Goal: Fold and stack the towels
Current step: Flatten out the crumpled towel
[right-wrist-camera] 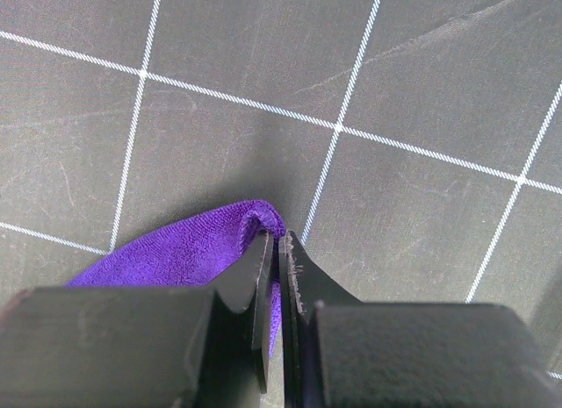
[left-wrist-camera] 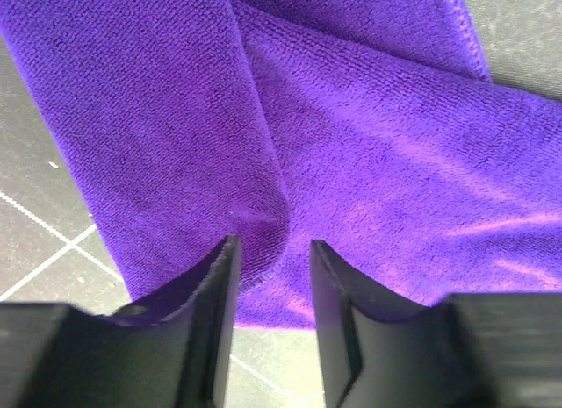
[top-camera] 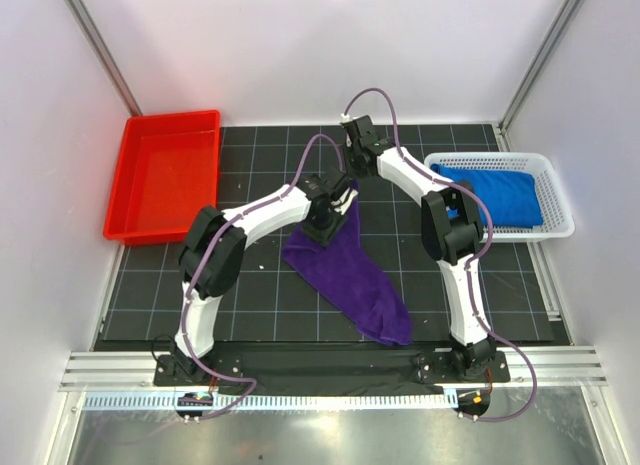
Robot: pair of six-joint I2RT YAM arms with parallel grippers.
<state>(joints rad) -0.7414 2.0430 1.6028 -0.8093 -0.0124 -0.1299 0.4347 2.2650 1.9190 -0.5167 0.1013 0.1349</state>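
A purple towel point(top-camera: 352, 275) lies crumpled on the black grid mat, stretching from the middle toward the near edge. In the left wrist view a folded edge of this purple towel point(left-wrist-camera: 369, 145) lies just ahead of my left gripper point(left-wrist-camera: 274, 243), which is open with its fingertips either side of that fold. From above, the left gripper point(top-camera: 325, 223) sits over the towel's upper part. My right gripper point(right-wrist-camera: 281, 241) is shut on a corner of the purple towel point(right-wrist-camera: 193, 250), just above the mat. A blue towel point(top-camera: 495, 190) lies in the white basket.
A white mesh basket point(top-camera: 560, 200) stands at the right edge of the mat. A red plastic tray point(top-camera: 165, 170) sits at the back left. White walls and metal posts close in the work area.
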